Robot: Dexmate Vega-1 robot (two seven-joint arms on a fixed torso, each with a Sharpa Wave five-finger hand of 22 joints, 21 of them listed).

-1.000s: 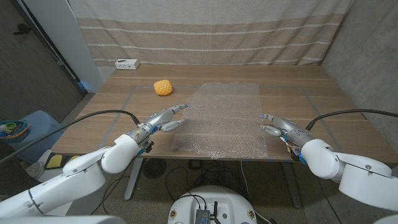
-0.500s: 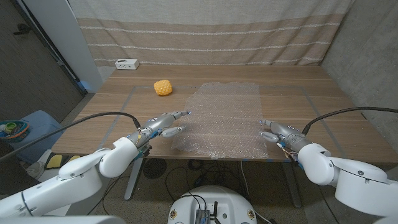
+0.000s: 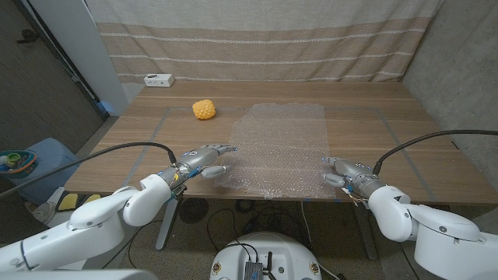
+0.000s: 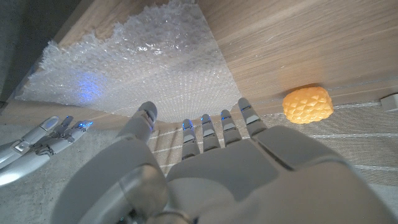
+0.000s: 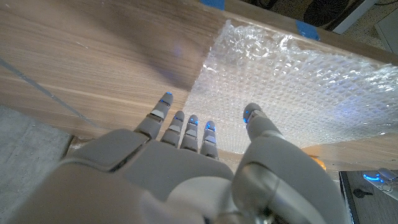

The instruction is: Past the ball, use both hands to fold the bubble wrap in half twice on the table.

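Though unheld, wrap [image 3: 278,152] btwn hands.

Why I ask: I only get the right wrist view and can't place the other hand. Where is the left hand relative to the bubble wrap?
Observer: In the head view, the left hand is at the near left corner of the bubble wrap, fingers spread, holding nothing.
Operator: And the ball, is it in the way?
Observer: The yellow ball sits on the table beyond the left hand, beside the sheet's far left corner and apart from it.
Operator: Any fold made yet?
Observer: No. Seen whole from the head view, the sheet lies in one flat layer.
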